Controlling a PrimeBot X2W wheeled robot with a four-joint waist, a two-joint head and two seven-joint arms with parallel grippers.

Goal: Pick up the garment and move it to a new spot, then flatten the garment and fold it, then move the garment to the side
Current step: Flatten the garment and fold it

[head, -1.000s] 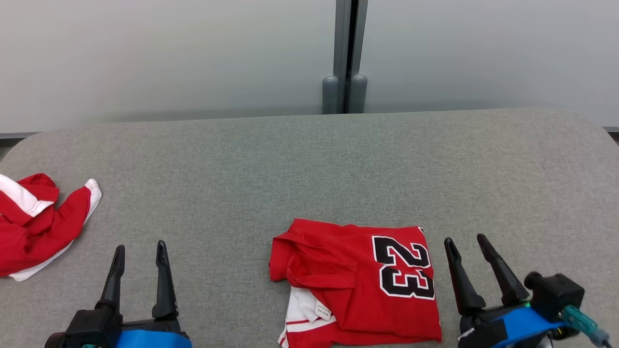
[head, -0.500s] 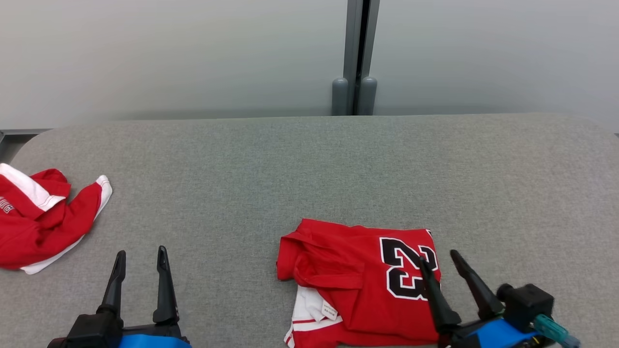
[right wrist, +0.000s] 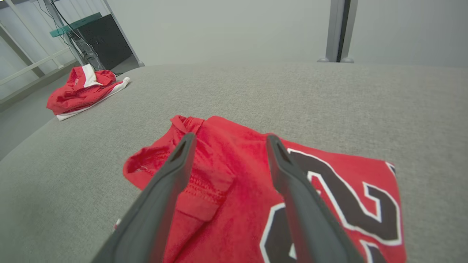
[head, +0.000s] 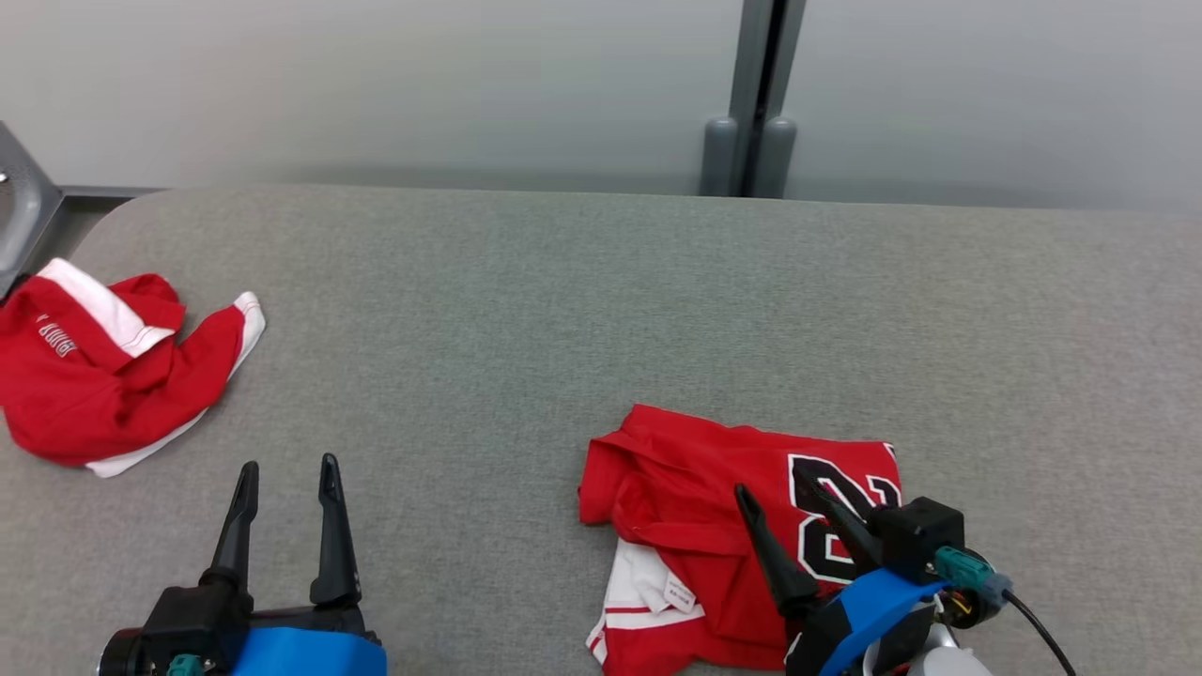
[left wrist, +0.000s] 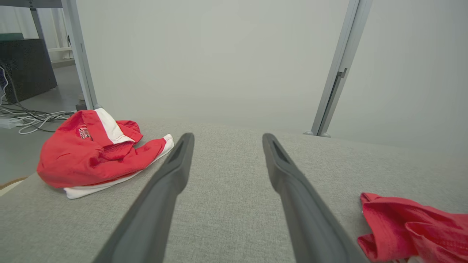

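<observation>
Two red garments lie on the grey table (head: 563,310). The folded jersey (head: 695,498), with a black number outlined in white on top, lies near the table's front edge, right of centre. A white layer with a label shows under its front left corner. The crumpled shirt (head: 103,376), red with white bands, lies at the table's left edge, near the rounded back corner. The two garments are well apart. Bare table surface runs between them and behind the jersey to the back edge, where a grey post (head: 751,94) stands against the pale wall. Right of the jersey the surface is also bare.

The right gripper (head: 770,481) is above the jersey with its fingers spread apart, one over the red folds and one over the number. Whether the fingertips touch the fabric cannot be told. The left gripper (head: 288,465) is over bare table near the front edge, between the two garments, with its fingers spread apart and gripping nothing.
</observation>
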